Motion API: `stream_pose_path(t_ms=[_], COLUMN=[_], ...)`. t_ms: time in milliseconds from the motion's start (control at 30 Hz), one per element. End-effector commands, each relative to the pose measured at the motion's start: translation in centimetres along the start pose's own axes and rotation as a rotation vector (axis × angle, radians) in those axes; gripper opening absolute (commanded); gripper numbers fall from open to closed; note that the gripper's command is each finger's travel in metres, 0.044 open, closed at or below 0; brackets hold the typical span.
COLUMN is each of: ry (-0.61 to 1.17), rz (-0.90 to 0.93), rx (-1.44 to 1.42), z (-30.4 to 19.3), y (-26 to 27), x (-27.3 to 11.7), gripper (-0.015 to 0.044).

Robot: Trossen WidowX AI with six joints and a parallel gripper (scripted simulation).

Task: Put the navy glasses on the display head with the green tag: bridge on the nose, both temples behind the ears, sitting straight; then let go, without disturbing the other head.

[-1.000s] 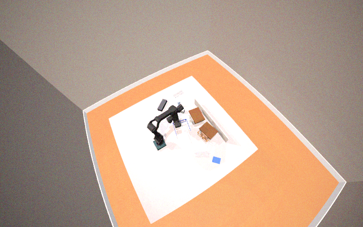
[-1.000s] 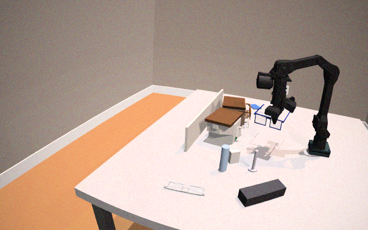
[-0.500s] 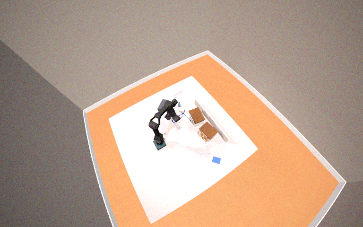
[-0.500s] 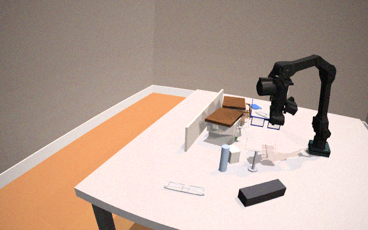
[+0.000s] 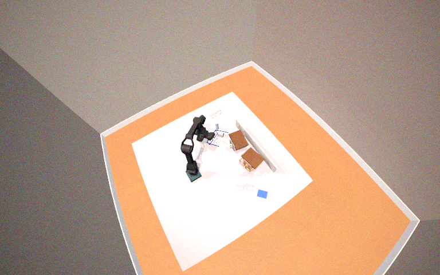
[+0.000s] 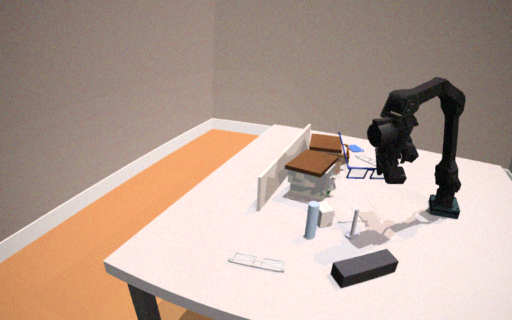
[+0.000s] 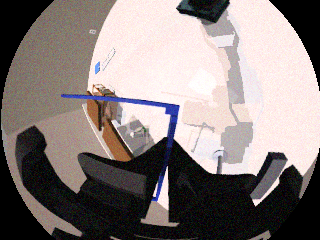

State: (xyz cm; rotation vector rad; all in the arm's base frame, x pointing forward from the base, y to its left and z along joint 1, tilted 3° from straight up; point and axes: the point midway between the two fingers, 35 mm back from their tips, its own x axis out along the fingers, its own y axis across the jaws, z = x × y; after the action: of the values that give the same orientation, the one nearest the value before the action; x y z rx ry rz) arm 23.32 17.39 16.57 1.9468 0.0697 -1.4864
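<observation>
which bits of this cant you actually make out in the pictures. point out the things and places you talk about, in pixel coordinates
- Where the gripper [image 5: 213, 136] [image 6: 394, 177] [image 7: 168, 140] pinches the navy glasses [image 5: 210, 142] [image 6: 359, 168] [image 7: 120, 100]: exterior view, behind its fingers
- Tagged head's [image 6: 311, 185] face: top view, under its brown top
- Dark box [image 6: 364, 269]: top view, arm covers it

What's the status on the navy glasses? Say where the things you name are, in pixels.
Gripper [image 5: 212, 136] [image 6: 393, 181] [image 7: 168, 140] shut on navy glasses [image 5: 212, 137] [image 6: 357, 167] [image 7: 173, 130], held aloft. Not on green-tagged head [image 6: 311, 185]. Orange-brown glasses [image 6: 348, 151] on other head, near path.
</observation>
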Motion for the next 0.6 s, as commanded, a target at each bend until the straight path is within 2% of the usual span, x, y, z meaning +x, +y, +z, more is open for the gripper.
stream_pose_path(t_ms=[0, 567], ry=[0.037, 0.247], rz=[0.047, 0.262], rx=[-0.077, -0.425], z=[-0.5, -1.8], y=[-0.9, -6.4], x=[-0.9, -6.1], gripper=[0.0000, 0.0000])
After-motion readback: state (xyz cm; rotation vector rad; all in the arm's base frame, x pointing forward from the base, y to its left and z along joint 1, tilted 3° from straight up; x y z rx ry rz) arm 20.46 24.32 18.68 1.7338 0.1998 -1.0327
